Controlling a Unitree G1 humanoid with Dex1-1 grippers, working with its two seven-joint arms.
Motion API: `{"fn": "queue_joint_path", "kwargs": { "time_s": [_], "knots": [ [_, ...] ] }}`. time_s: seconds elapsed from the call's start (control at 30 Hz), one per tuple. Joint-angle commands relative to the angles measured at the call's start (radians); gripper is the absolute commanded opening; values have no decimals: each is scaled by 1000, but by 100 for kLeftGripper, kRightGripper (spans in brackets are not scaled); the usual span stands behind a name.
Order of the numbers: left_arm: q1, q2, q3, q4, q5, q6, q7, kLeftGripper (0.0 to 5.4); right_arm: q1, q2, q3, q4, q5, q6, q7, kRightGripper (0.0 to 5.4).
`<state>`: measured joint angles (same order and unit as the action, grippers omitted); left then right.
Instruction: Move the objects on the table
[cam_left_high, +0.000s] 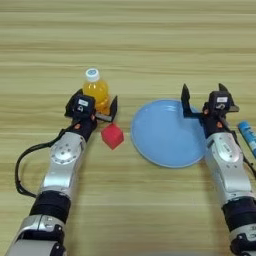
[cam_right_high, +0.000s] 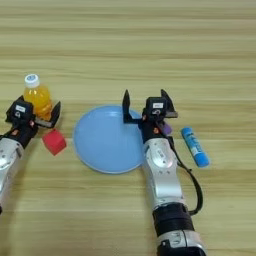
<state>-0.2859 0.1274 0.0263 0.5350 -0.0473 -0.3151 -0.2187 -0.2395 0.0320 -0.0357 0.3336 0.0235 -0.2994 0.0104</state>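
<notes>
The small orange-drink bottle (cam_left_high: 96, 91) with a white cap stands upright left of centre. My left gripper (cam_left_high: 93, 106) is open, one black finger on each side of the bottle's lower part and small gaps showing. The red cube (cam_left_high: 112, 136) lies just in front of the left gripper's right finger, free on the table (cam_left_high: 128, 45). My right gripper (cam_right_high: 146, 102) is open over the plate's right rim and holds nothing. The purple bar (cam_right_high: 166, 129) is mostly hidden behind the right wrist; only a small piece shows.
A round light-blue plate (cam_left_high: 155, 145) lies at the centre between the two arms. A blue-and-white tube (cam_right_high: 195, 146) lies to the right of the right arm. The far half of the table is bare wood.
</notes>
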Motion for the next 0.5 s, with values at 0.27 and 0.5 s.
{"fn": "queue_joint_path", "kwargs": {
  "time_s": [0.27, 0.5],
  "knots": [
    [-30, -11, 15, 54, -9, -29, 0, 497, -18, -1, 1, 11, -2, -6, -1, 540],
    [-31, -14, 20, 60, -14, -41, -4, 434, -18, -2, 1, 13, -2, -7, -1, 540]
  ]
}}
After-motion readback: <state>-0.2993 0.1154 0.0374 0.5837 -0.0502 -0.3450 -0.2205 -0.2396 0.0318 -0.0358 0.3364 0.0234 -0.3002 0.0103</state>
